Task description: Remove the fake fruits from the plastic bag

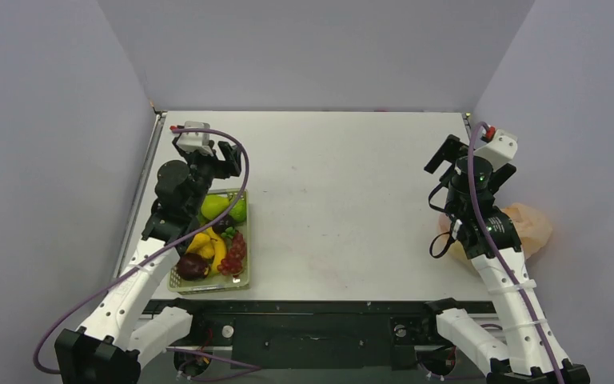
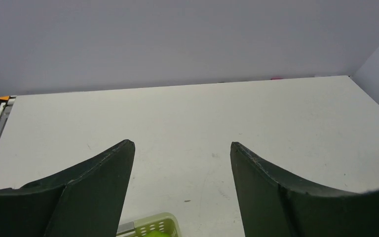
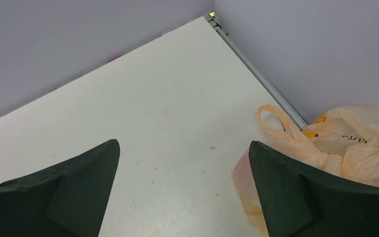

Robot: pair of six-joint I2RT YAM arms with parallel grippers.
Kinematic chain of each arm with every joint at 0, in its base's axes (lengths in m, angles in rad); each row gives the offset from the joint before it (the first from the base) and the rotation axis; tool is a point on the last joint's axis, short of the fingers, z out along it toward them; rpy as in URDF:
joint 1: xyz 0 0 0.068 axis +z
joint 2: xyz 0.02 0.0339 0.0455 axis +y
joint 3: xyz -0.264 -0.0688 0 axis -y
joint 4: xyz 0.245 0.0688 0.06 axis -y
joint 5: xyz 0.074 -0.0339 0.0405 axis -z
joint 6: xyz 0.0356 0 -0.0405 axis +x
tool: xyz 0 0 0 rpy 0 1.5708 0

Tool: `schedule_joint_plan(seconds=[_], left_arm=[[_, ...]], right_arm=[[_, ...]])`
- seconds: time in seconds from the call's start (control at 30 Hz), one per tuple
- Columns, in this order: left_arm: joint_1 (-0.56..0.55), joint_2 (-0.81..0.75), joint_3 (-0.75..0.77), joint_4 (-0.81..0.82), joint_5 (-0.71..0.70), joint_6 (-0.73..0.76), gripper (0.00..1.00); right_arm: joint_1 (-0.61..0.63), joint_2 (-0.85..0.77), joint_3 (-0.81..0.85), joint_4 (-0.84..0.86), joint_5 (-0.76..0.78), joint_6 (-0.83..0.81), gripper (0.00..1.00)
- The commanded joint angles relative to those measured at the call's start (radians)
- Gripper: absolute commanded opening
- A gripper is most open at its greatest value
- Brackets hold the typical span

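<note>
The fingers of the left gripper stand apart, holding nothing, above the basket where the fake fruits lie. The right gripper is wide open and empty, just beside the plastic bag at the right edge of the table. Whether a fruit is inside the bag I cannot tell; to check, pinch its edge and lift slowly.

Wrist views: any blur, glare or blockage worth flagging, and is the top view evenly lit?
Left wrist: sharp, soft even light, dark fingers fill the bottom corners, the light green lattice basket cropped at the edge. Right wrist: sharp, no glare on the translucent peach-orange plastic bag. Top external: even light, only faint shadows.
</note>
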Motion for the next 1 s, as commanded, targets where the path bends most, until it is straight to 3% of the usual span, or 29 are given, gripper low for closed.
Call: schedule_joint_plan(seconds=[0.0,0.33,0.57,0.73,0.97], left_arm=[[-0.001,0.017,0.035,0.053,0.038,0.011,0.69],[-0.002,0.033,0.039,0.046,0.086,0.016,0.69],[-0.007,0.049,0.037,0.049,0.131,0.027,0.69],[-0.008,0.049,0.037,0.052,0.143,0.022,0.69],[-0.015,0.058,0.037,0.053,0.149,0.025,0.69]], right_arm=[[0.007,-0.01,-0.012,0.024,0.071,0.028,1.0],[-0.029,0.042,-0.057,-0.023,0.223,0.163,0.97],[-0.244,0.152,-0.052,-0.206,0.324,0.445,0.97],[-0.36,0.213,-0.1,-0.255,0.399,0.535,0.97],[-0.508,0.274,-0.163,-0.163,0.243,0.534,0.98]])
